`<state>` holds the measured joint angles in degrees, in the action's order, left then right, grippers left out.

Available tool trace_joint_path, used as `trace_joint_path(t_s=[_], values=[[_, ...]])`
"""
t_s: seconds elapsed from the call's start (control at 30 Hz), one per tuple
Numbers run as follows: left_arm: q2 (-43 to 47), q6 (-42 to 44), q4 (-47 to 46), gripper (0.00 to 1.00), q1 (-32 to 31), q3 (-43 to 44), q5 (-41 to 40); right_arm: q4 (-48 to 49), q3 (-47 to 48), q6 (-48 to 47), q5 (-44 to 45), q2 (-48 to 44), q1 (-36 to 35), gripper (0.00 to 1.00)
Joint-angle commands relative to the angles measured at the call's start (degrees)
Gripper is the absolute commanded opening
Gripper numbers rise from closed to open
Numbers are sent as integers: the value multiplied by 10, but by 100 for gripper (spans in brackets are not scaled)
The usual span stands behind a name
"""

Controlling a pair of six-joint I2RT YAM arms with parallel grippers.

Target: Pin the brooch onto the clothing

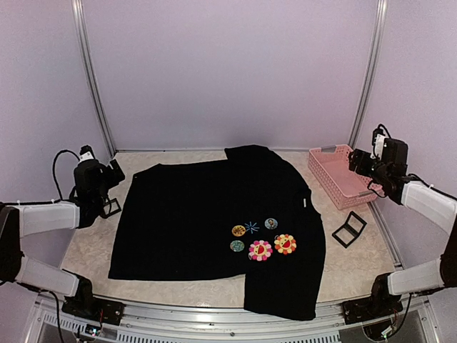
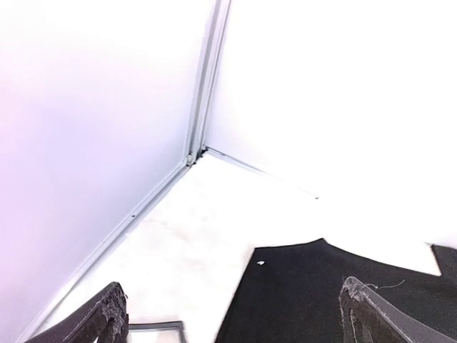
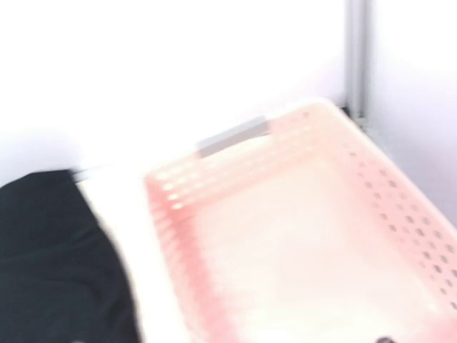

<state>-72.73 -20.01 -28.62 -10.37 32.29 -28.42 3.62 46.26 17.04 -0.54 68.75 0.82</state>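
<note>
The table (image 1: 86, 246) lay almost covered by the black shirt (image 1: 193, 221), spread flat with its front up. The shirt ran from the left-centre to the near right edge, with its collar toward the right.

The left gripper (image 2: 235, 318) hung off the shirt's far left corner. Its fingers (image 2: 111, 318) were spread wide with nothing between them. The right gripper (image 1: 360, 163) hovered at the far right over the pink basket (image 1: 341, 191). Its wrist view was blurred, but the gripper was spread wide. As far as the blur allowed, the basket held no brooch.

One black stand (image 1: 349, 229) sat on the table just right of the shirt, and another (image 1: 109, 207) sat at the shirt's left edge.

On the shirt's front, right of centre, the orange flower brooch (image 1: 285, 244) and the pink flower brooch (image 1: 260, 249) lay side by side. Three round badges (image 1: 238, 230) ringed a light-blue star mark (image 1: 251, 227) just beyond them.

Neither gripper was near the brooches, so the pinning step seemed finished rather than under way. Whether the brooches' pins were fastened could not be seen. Any next move would first call for finding a loose brooch, and none was in view.
</note>
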Motion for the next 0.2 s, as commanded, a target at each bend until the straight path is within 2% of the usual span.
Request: trace_joint_path(t_s=[0.0,0.17], values=[[20,92,-116,99,3,-56,-43,117,-53,3,96,-6,4,85],[5,127,-181,99,7,-93,-42,154,-107,13,121,-1,4,83]])
